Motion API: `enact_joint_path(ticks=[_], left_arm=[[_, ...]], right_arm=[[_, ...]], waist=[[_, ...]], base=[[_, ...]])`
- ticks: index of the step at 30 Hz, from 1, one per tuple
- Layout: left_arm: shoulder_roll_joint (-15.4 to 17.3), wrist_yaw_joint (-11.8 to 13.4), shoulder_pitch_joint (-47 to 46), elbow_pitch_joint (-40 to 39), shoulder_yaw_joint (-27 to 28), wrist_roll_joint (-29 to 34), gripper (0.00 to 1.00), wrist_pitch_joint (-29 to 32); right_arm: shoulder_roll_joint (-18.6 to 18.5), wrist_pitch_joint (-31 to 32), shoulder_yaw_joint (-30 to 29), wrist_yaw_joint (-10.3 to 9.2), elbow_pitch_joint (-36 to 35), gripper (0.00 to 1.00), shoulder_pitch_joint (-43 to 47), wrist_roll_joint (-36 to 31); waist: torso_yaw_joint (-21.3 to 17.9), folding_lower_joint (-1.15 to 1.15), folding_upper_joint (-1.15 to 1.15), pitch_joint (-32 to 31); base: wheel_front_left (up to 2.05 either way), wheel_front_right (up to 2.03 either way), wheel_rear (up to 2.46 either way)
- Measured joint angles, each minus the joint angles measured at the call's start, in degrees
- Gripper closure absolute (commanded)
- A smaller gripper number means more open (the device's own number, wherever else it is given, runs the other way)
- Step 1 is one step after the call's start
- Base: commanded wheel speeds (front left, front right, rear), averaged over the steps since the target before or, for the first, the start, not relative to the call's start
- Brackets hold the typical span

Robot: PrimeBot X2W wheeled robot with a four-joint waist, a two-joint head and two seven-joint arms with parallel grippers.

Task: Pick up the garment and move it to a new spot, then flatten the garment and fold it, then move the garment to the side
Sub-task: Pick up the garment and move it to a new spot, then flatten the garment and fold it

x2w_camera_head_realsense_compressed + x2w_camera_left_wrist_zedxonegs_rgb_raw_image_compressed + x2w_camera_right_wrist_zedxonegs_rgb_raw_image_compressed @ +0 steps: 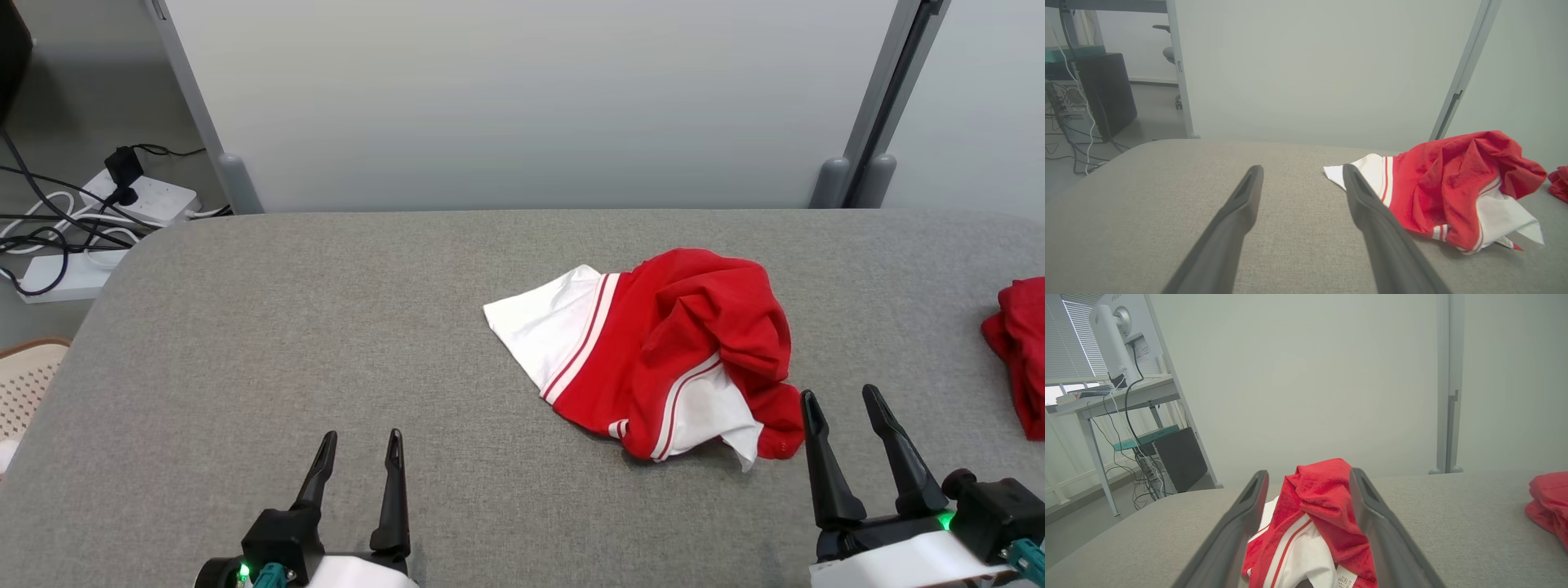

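Observation:
A crumpled red and white garment point(653, 351) with striped trim lies right of the middle of the grey padded table point(286, 327). My left gripper point(361, 445) is open near the front edge, well to the garment's left; in the left wrist view the garment point(1445, 188) lies to the right of my open left gripper point(1302, 171). My right gripper point(841, 400) is open just beside the garment's near right corner, touching nothing. Seen from the right wrist, the garment point(1310, 522) lies between and beyond the fingers of the right gripper point(1308, 475).
A second red cloth point(1020, 343) lies at the table's right edge. Behind the table stands a pale partition wall point(531, 98). On the floor at the left are power strips with cables point(98, 212) and a pale basket point(24, 384).

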Motion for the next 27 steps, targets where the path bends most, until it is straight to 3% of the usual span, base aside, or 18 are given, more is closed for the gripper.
enact_joint_path(ticks=[19, 27], left_arm=[[-2.25, -4.32, 1.14, 4.68, 2.13, 1.07, 0.0, 0.01], [-3.68, -7.21, -7.15, 11.12, -2.0, -2.64, 0.0, 0.94]], right_arm=[[0.22, 0.0, 0.67, 0.0, 0.2, 0.0, 0.07, -0.29], [-0.98, 0.0, 1.9, 0.0, -0.03, 0.0, -0.25, -0.1]], waist=[[-0.73, 0.0, 0.0, 0.51], [-2.37, 0.0, 0.0, 3.15]], base=[[0.0, 0.0, 0.0], [0.0, 0.0, 0.0]])
